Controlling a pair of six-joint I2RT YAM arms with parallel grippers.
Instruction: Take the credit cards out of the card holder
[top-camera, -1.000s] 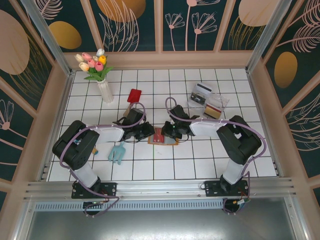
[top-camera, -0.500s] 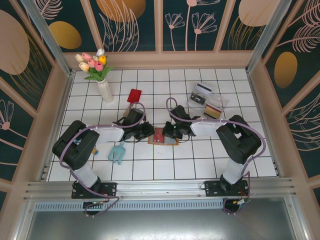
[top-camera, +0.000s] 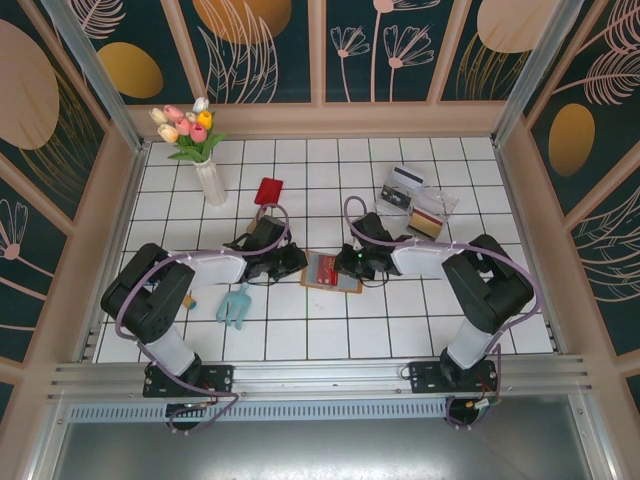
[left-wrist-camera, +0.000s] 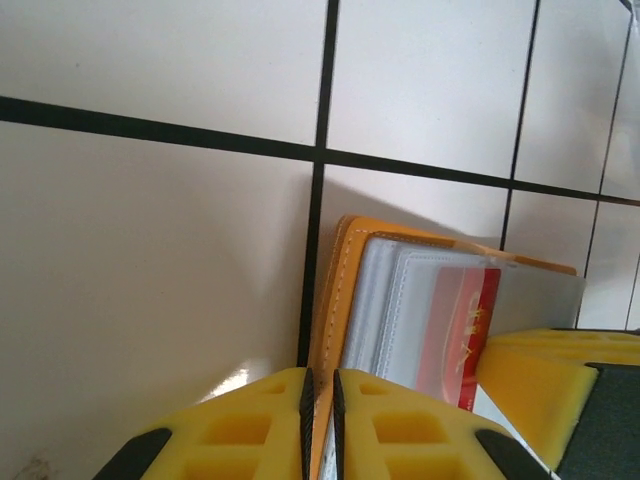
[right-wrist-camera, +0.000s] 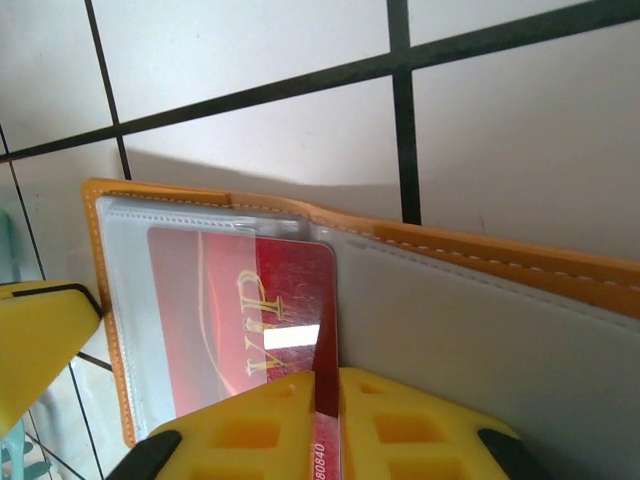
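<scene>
**A:** Left hand (left-wrist-camera: 320, 388) is pinched narrow on the orange edge of the card holder (right-wrist-camera: 480, 340), pinning it open flat at mid-bench (top-camera: 330, 340). Right hand (right-wrist-camera: 325, 385) is clamped tight on the red VIP card (right-wrist-camera: 230, 310).

**B:** Progress?

**A:** Early, I'd say. The card looks part-way out of its clear sleeve, not free yet. Can't tell if more cards sit behind it.

**B:** Counts?

**A:** One bench, two hands, one clear tray (top-camera: 448, 203) at far right, one holder, one card visible in it. The tray holds some cards, too small to count.
</scene>
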